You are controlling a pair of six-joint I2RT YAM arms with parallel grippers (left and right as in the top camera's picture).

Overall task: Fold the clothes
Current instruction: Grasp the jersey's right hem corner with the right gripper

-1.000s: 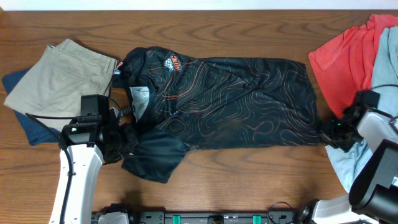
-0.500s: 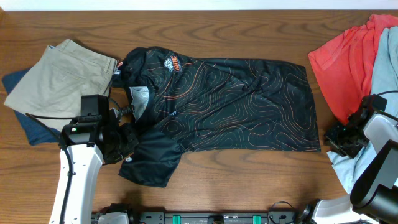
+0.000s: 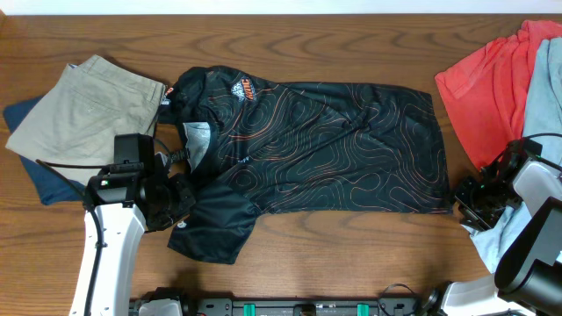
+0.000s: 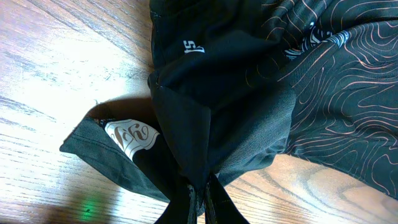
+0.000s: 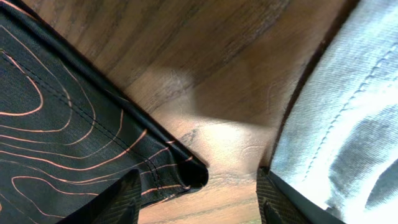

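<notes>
On bench point(image 3: 290, 35), black contour-pattern shirt point(image 3: 334, 145) spread flat, centre. Lower sleeve point(image 4: 205, 118) pinched in tightly clamped left pincer point(image 4: 202, 202). Empty right pincer point(image 5: 199, 196) held wide, straddling hem corner point(image 5: 186, 171). At right edge, red shirt point(image 3: 483, 79) and light-blue shirt point(image 3: 549, 88) heaped.

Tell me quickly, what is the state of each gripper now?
Left gripper: closed on the black shirt sleeve.
Right gripper: open, holding nothing.
</notes>
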